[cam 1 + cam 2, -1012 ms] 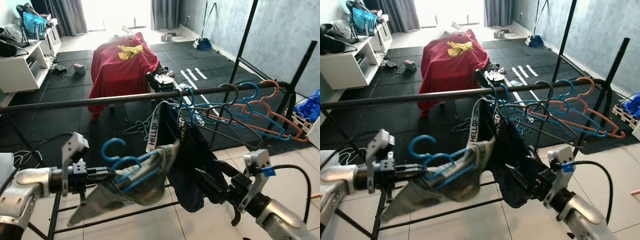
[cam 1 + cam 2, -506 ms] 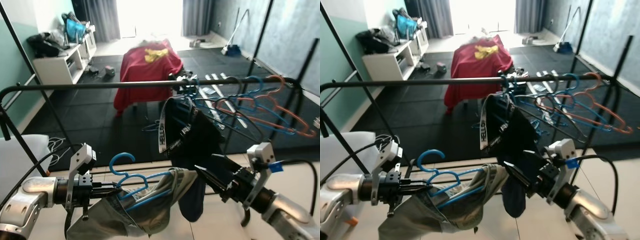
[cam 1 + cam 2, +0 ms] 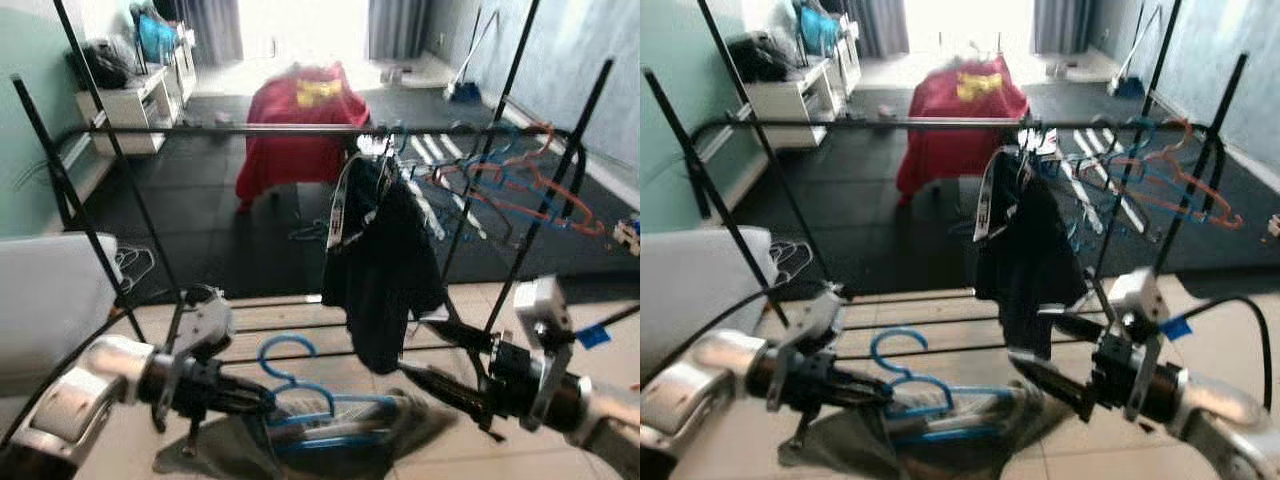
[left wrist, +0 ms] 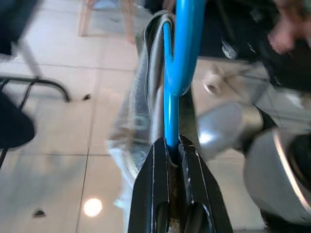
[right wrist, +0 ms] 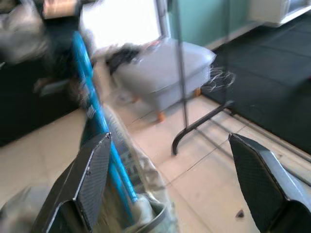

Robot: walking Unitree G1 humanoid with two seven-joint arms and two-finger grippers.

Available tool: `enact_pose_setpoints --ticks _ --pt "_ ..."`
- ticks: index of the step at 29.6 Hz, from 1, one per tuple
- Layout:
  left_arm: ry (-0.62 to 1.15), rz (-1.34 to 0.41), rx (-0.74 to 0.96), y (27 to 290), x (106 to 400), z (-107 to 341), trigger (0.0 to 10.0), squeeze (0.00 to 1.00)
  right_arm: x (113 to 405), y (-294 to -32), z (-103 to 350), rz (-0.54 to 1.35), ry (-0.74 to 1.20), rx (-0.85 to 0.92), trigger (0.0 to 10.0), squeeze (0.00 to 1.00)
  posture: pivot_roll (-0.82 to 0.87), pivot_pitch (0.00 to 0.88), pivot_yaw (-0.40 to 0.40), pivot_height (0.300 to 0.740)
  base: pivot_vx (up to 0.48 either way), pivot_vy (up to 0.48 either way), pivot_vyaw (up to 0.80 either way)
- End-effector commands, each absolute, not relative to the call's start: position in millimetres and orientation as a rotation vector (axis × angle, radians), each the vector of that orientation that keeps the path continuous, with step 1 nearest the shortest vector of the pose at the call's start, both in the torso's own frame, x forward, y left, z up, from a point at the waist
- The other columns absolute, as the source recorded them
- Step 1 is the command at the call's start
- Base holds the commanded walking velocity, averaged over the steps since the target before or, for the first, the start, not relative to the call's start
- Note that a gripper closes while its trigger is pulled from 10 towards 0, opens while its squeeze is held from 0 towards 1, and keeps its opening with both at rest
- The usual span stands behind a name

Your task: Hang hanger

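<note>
Blue hanger (image 3: 300, 400): sitting low in front of the robot, below the rack's top rail, with its hook (image 3: 283, 352) pointing up and a grey garment (image 3: 330, 445) draped over it.
Left pincer (image 3: 262, 404): clamping shut on the blue hanger; in the left wrist view its two black fingers (image 4: 156, 194) are pressing on the blue bar from both sides.
Right pincer (image 3: 428, 358): holding its long black fingers (image 5: 90, 177) spread wide apart, gripping nothing, reaching in just beside the far end of the hanger and the grey garment.
Clothes rack (image 3: 230, 129): standing beyond the hanger, its black top rail running across the scene on slanted black poles.
Dark garment (image 3: 385, 265): hanging from the rail near its middle, a white strip with lettering along its edge.
Spare hangers (image 3: 510, 180): blue, orange and dark ones bunching on the rail to the robot's right of the dark garment.
Red cloth (image 3: 300, 125): covering a piece of furniture on the black mats beyond the rack.
Grey seat (image 3: 50, 295): standing at the robot's left, beside the rack's leg.
Floor (image 3: 130, 450): pale tiles lying under the arms.
</note>
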State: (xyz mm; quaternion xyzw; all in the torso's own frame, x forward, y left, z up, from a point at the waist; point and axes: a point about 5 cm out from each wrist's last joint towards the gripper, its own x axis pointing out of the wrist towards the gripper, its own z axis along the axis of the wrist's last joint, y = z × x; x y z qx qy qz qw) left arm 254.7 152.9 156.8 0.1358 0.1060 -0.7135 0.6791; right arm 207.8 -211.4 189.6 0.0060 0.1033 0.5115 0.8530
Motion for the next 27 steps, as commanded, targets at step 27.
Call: enact_pose_setpoints --ticks 27 --pt "0.019 -1.764 0.501 109.6 268.8 201.9 10.0 0.00 227.3 -189.7 177.0 1.315 0.441 -0.319 8.5 0.00 -0.10 0.000 -0.014 0.740 0.000 0.000 0.00"
